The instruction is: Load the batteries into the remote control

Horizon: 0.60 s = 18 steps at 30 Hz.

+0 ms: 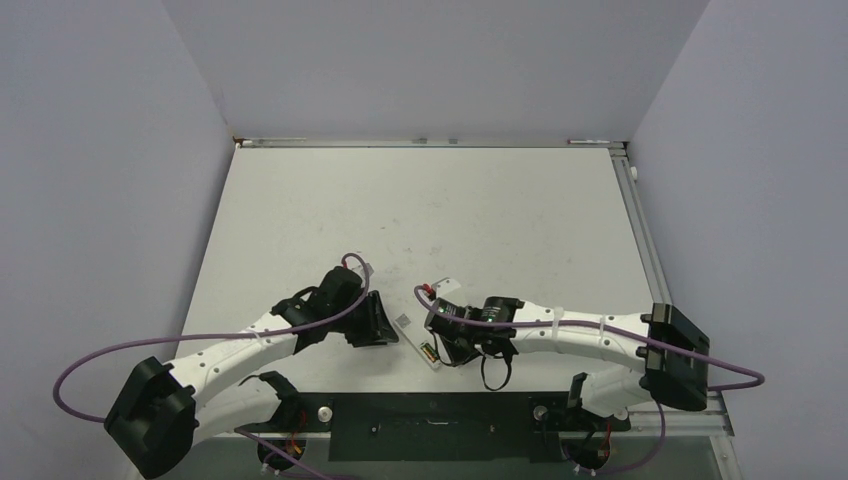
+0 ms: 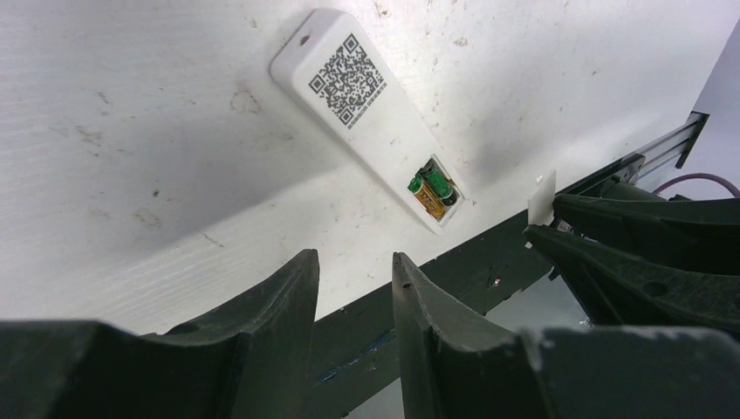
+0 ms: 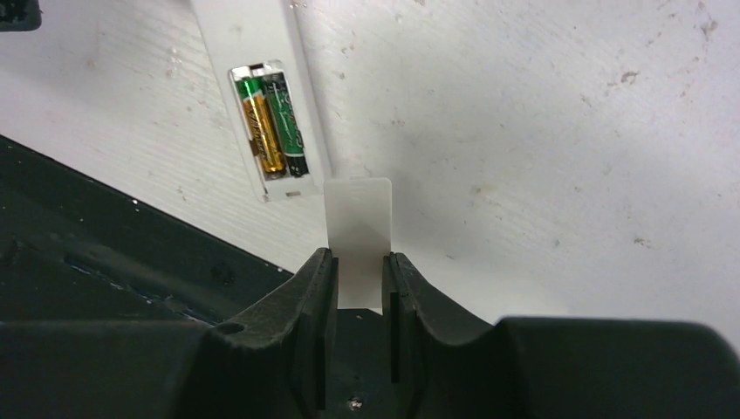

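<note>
The remote control (image 2: 366, 113) lies flat on the white table, QR-code face up, with its battery recess uncovered. Both batteries (image 3: 270, 122) sit side by side in the recess, one gold-orange (image 3: 260, 131) and one dark with green (image 3: 286, 122). My right gripper (image 3: 359, 257) is shut on a thin white flat plate (image 3: 358, 223), held just off the recess end of the remote (image 1: 418, 342). My left gripper (image 2: 353, 262) hovers beside the remote, open, with nothing between its fingers. In the top view the left gripper (image 1: 383, 328) and the right gripper (image 1: 442, 345) flank the remote.
A black mounting strip (image 1: 430, 420) runs along the near table edge, close below both grippers. A metal rail (image 1: 640, 230) borders the table's right side. Purple cables (image 1: 120, 350) loop off both arms. Lilac walls close in the left, back and right.
</note>
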{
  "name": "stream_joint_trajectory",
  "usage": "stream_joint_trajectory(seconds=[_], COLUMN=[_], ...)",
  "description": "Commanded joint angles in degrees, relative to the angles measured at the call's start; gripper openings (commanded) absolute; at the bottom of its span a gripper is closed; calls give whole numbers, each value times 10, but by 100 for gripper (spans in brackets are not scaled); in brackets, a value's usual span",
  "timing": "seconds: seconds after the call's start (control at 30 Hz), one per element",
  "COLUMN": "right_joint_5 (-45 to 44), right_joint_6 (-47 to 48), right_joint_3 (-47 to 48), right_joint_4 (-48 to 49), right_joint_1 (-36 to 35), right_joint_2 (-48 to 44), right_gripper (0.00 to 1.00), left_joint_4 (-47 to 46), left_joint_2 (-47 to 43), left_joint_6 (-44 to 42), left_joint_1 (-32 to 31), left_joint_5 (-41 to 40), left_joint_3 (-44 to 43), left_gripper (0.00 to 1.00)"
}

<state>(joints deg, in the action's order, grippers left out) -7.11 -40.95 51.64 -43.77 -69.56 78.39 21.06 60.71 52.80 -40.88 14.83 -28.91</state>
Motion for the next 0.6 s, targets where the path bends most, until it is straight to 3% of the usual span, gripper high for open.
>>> stream_joint_trajectory(seconds=[0.0,0.2,0.57], right_joint_5=[-7,-3,18], right_joint_6=[14,22,52], right_joint_3=[44,73,98], right_joint_4=[4,15,45], right_joint_1=[-7,-7,-8], right_joint_2=[34,74,126], right_gripper=[8,9,9], left_joint_4=[29,39,51], left_joint_2=[-27,-38,-42], left_joint_6=[-31,-38,-58], left_joint_1=[22,31,40], left_joint_5=[14,16,20], left_joint_3=[-25,-25,-26], left_gripper=[34,40,44])
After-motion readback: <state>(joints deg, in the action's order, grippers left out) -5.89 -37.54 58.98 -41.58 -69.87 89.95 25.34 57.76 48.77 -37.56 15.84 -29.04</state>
